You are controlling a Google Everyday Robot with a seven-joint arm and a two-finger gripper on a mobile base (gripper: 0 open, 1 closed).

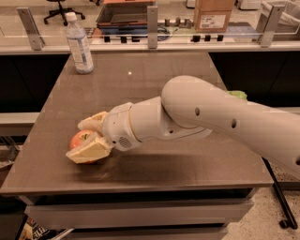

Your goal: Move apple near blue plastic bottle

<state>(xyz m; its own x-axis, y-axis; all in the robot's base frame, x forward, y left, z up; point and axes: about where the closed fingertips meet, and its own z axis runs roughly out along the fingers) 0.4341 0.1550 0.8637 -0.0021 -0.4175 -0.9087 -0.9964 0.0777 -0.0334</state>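
Observation:
The red-orange apple rests on the brown table near its front left corner. My gripper reaches in from the right, with one cream finger behind the apple and the other in front of it, both pressed against it. The clear blue plastic bottle with a white cap stands upright at the table's far left corner, well behind the apple. My white arm crosses the right half of the table.
A bit of a green object shows behind my arm at the table's right edge. A glass-fronted counter with metal posts, a dark tray and a cardboard box runs along the back.

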